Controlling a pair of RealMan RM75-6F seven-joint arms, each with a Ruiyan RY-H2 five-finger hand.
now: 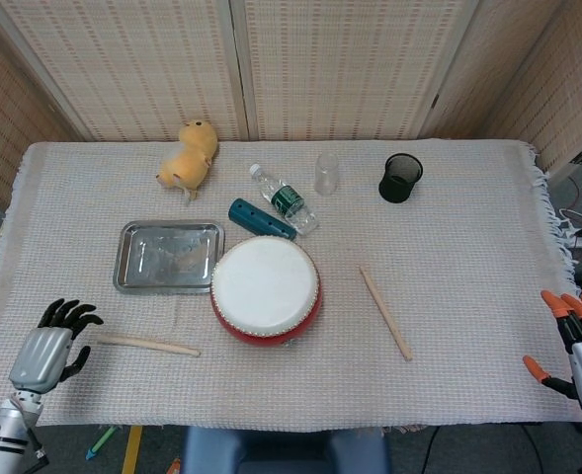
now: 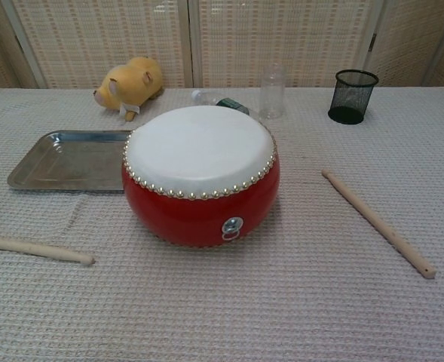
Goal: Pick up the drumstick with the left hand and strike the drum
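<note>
Drum [image 1: 266, 289] centre; tray [image 1: 130, 274] left; drumstick [image 1: 148, 345] front-left, another drumstick [image 1: 385, 312] right; bottle [image 1: 283, 198] behind.

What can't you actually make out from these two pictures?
- Left drumstick: chest view, far end cut off by the left edge.
- Left hand and right hand: absent from the chest view; in the head view the right one is cut by the frame edge.
- Water bottle and teal tube: chest view, mostly hidden behind the drum.
- Bottle label: head view, too small to read.

Silver-backed left hand [image 1: 51, 348] with black fingers on a ringed silver wrist. Silver right hand [image 1: 579, 348]; orange fingers.
</note>
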